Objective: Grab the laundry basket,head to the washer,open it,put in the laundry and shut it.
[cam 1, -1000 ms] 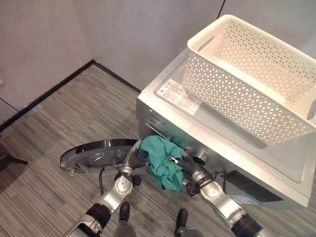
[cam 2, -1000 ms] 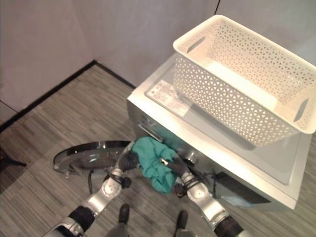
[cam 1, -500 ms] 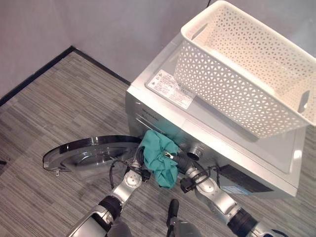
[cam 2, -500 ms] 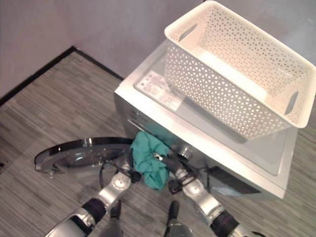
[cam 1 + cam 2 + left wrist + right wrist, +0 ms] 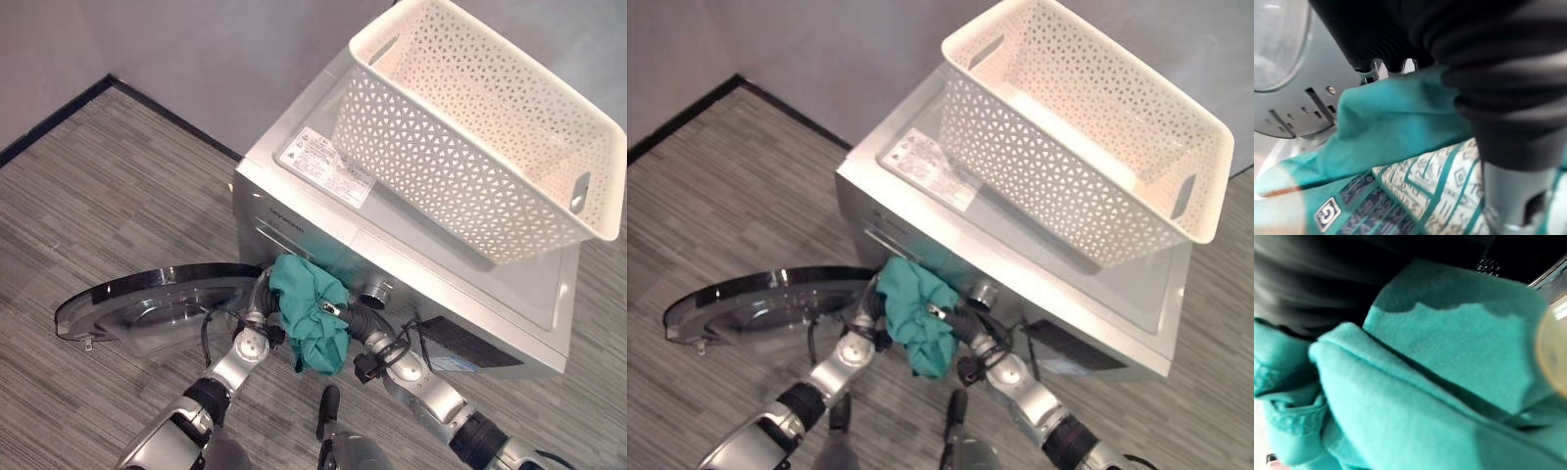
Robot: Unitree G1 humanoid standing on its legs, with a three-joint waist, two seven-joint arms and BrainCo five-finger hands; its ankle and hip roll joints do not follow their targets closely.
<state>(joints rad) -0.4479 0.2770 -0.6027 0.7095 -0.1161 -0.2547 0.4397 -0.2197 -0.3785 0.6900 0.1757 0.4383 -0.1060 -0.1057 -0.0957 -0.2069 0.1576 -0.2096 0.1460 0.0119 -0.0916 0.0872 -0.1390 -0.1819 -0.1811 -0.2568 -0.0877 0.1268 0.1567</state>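
Teal laundry (image 5: pixel 309 315) hangs at the washer (image 5: pixel 411 279) front opening, door (image 5: pixel 157 305) swung open (left side). Left hand (image 5: pixel 263 305) and right hand (image 5: pixel 355 321) flank it, left fingers open, right fingers nearly closed. Empty basket (image 5: pixel 480 117) sits on the washer's top.

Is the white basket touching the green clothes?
Apart. The left eye view shows the white basket up on the washer's top, while the green clothes hang lower at the washer's front, with bare grey washer between them.
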